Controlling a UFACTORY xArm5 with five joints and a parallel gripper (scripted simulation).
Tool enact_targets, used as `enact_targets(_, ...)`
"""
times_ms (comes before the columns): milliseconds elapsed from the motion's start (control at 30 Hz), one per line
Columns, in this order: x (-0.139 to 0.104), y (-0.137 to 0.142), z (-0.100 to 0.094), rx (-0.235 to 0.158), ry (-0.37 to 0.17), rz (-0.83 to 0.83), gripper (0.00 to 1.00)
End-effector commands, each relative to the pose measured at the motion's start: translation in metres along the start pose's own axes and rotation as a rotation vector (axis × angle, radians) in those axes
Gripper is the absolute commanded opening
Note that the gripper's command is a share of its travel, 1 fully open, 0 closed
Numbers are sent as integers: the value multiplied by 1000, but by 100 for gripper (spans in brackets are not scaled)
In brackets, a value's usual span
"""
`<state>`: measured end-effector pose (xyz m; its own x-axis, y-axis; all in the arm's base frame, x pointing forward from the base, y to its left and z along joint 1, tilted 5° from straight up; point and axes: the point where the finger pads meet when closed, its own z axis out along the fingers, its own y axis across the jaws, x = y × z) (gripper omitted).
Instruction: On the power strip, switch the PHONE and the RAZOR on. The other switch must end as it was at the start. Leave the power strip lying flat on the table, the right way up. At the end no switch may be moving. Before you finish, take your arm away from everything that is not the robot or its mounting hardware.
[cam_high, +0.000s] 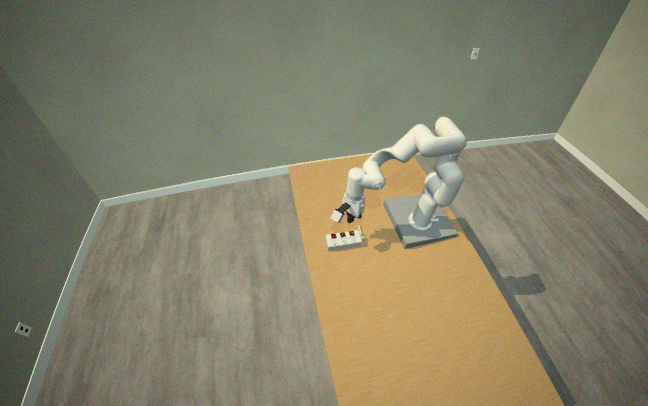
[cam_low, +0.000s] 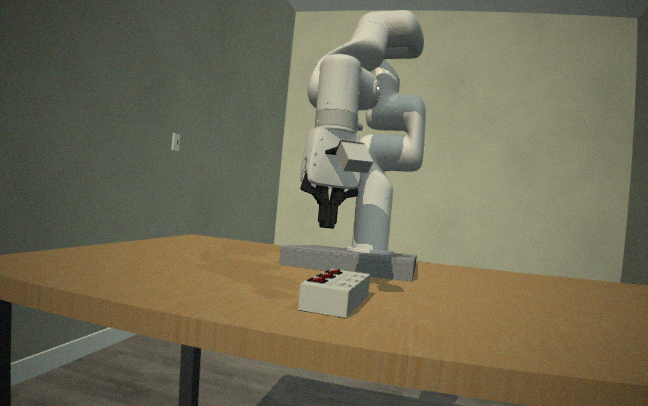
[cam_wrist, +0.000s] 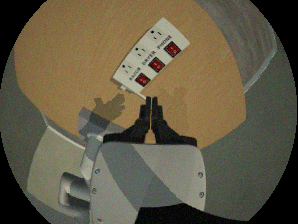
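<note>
A white power strip (cam_high: 344, 240) with three red rocker switches lies flat on the wooden table, the right way up. It also shows in the exterior view (cam_low: 334, 292) and in the wrist view (cam_wrist: 152, 62). The switch labels read RAZOR, DRYER and PHONE. My gripper (cam_low: 327, 220) is shut and empty, with the fingers pointing down. It hangs well above the table, over the end of the strip nearest the arm's base. In the wrist view the fingertips (cam_wrist: 152, 106) sit just below the nearest red switch (cam_wrist: 143, 79). The gripper also shows in the top view (cam_high: 353, 217).
The arm's grey base plate (cam_high: 420, 221) sits on the table just beyond the strip. The table edge (cam_low: 300, 345) runs close in front of the strip in the exterior view.
</note>
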<state>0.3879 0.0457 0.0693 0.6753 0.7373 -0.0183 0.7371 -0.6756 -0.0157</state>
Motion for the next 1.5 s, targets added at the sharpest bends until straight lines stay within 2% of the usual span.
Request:
enact_targets(0, 1, 1, -1, -2, 3, 0, 0)
enact_targets(100, 0, 1, 1, -2, 3, 0, 0)
enact_targets(300, -6, -1, 26, -2, 3, 0, 0)
enact_targets(1467, -6, -1, 26, -2, 3, 0, 0)
